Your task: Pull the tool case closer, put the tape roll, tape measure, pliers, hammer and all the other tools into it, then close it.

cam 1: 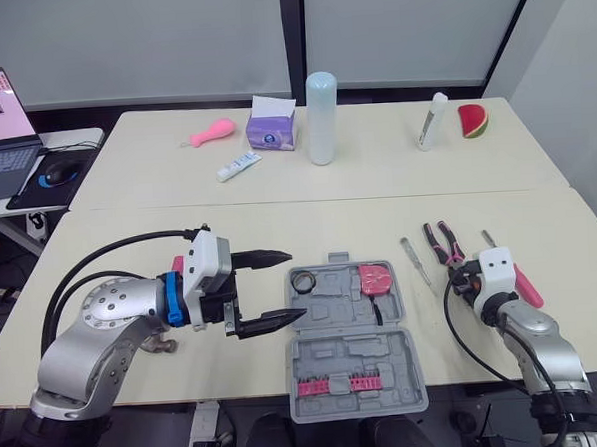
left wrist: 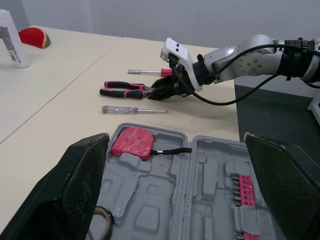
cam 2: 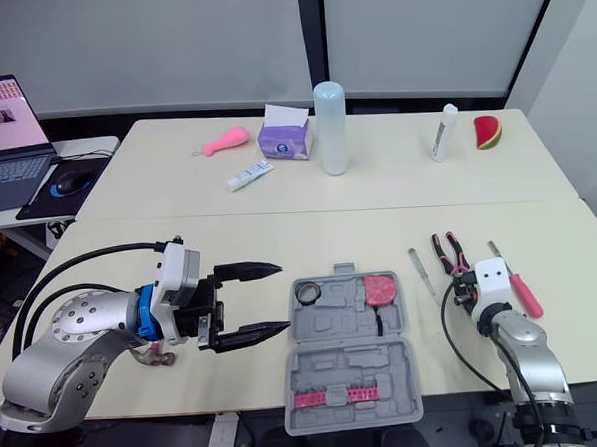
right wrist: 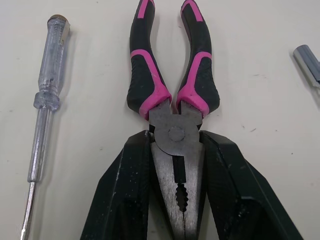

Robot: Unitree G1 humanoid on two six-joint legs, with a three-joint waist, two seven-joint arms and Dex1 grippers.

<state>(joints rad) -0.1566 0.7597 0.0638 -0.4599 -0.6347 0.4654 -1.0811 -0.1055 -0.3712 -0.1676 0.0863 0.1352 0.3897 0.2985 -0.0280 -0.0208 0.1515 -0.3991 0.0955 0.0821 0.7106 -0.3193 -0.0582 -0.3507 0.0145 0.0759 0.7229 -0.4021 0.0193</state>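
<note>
Right jaws grip the pliers (right wrist: 174,132); left jaws gape beside tool case (cam 1: 333,312).

- Bright, even indoor light, seemingly from overhead, washes the pale table (cam 1: 279,230).
- Shadows are soft: a faint one under the left gripper (cam 1: 296,283), thin ones hugging the pliers (right wrist: 175,132).
- The window panels (cam 1: 149,41) behind glow a flat, diffuse grey.

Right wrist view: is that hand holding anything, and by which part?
The right hand clamps the pliers by the metal head; the handles are free. The left hand is open and empty.
</note>
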